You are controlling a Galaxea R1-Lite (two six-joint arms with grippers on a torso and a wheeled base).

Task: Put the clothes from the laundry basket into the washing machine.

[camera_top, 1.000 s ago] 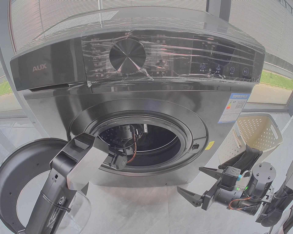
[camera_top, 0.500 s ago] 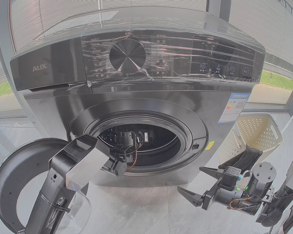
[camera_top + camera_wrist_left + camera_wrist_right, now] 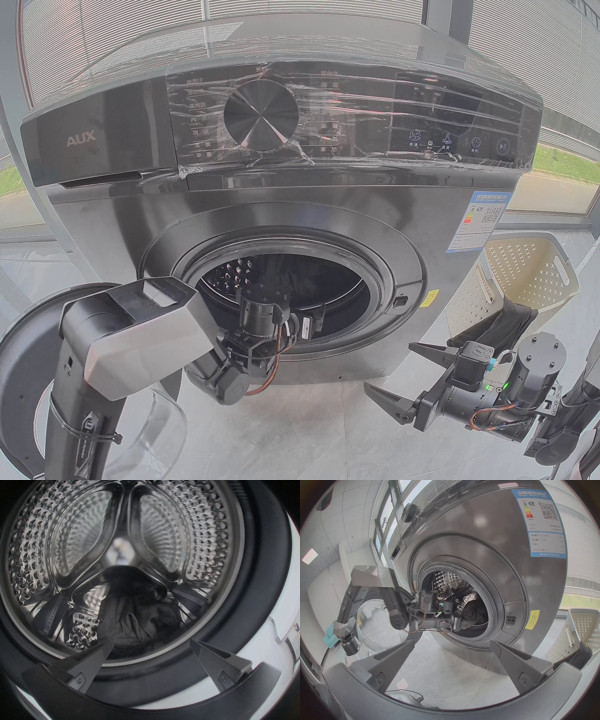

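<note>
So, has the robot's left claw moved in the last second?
Yes. The black left claw has pulled back toward the robot, from deeper inside the grey washing machine's round opening down to its lower rim.

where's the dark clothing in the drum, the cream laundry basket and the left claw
Dark crumpled clothing [image 3: 134,620], left wrist view, middle of the heap.
Cream perforated plastic laundry basket [image 3: 531,265], head view, inner back wall.
Left claw [image 3: 150,643], left wrist view, midway between its open fingertips.

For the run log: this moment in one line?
left gripper: open at drum mouth | right gripper: open, near laundry basket | drum: dark garment inside | basket: dark clothes over rim
</note>
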